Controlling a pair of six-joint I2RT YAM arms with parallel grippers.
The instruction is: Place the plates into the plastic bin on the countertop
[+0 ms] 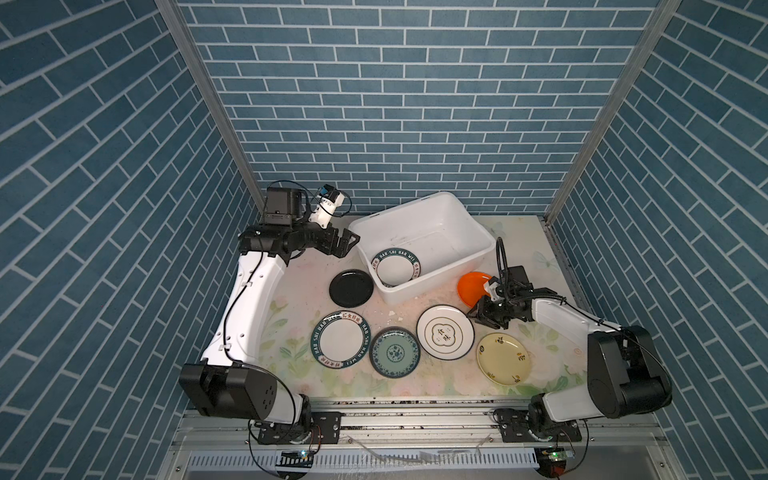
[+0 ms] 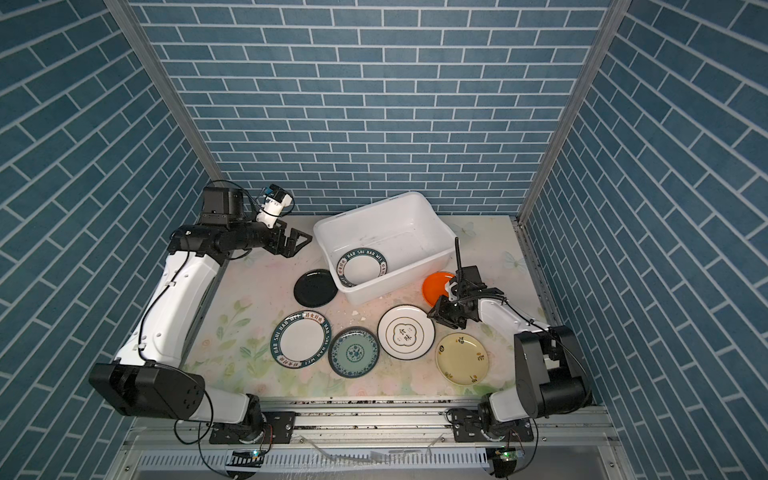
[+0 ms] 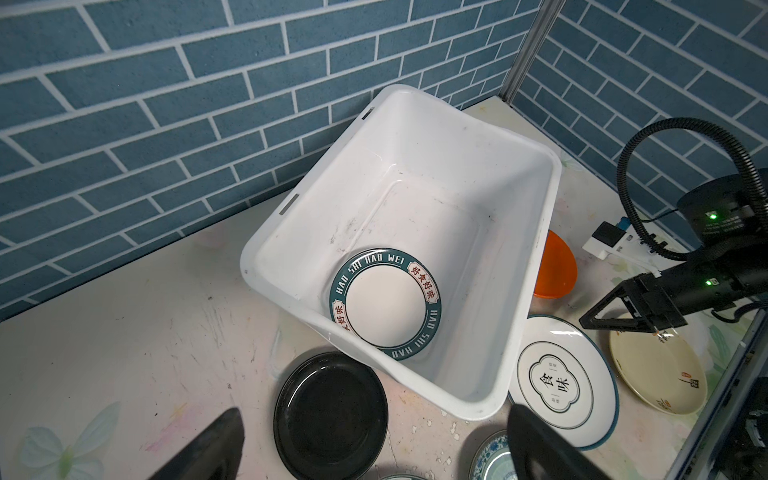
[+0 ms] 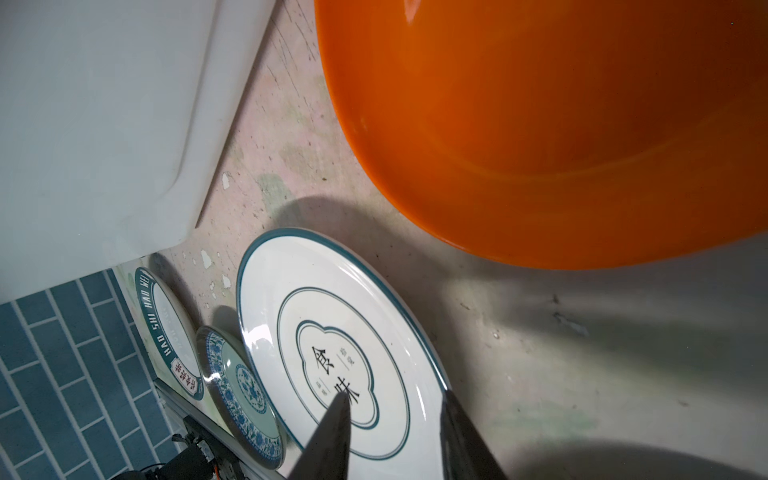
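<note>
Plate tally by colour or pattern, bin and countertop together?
White round plates with dark lettered rim: 2
Black round plate: 1
Orange round plate: 1
Teal patterned round plate: 1
White round plate with quatrefoil emblem: 1
Cream-yellow round plate: 1
Total: 7

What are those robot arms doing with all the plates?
They are putting plates into the white bin. One lettered plate already lies inside; six more wait on the countertop. The right gripper hangs over the rim of the emblem plate, jaws apart, likely about to pick it up. The left gripper is open and empty beside the bin.
</note>
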